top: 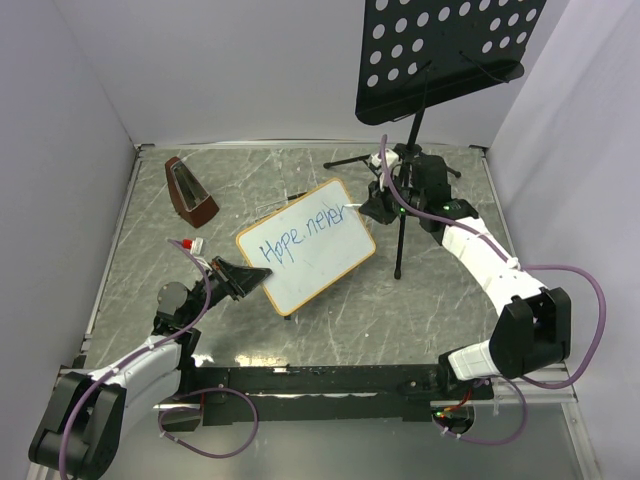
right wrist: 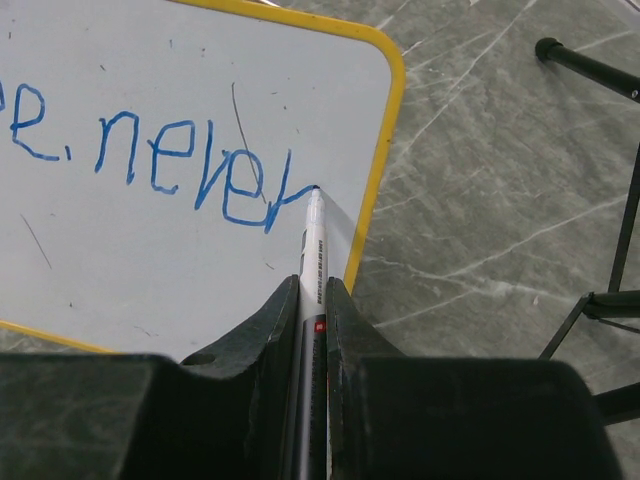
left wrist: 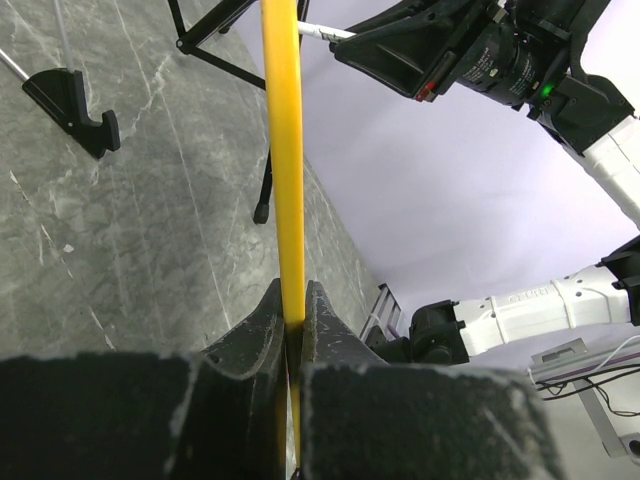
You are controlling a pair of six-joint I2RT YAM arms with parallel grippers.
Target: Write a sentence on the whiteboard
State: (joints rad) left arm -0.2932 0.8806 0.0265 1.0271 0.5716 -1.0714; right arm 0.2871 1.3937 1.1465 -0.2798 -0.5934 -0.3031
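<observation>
Risk — whiteboard (top: pixel 306 247) pivots in left gripper's (left wrist: pixel 293 310) tight frame pinch; right gripper (right wrist: pixel 312 290), clamped on marker (right wrist: pixel 313 250) at board's three o'clock, would smear the sentence (top: pixel 305 238), we judge.

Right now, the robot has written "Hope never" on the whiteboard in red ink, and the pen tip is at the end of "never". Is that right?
Not quite. The ink is blue, not red. The right wrist view shows the blue writing on the whiteboard, with the pen tip at the end of "never".
</observation>
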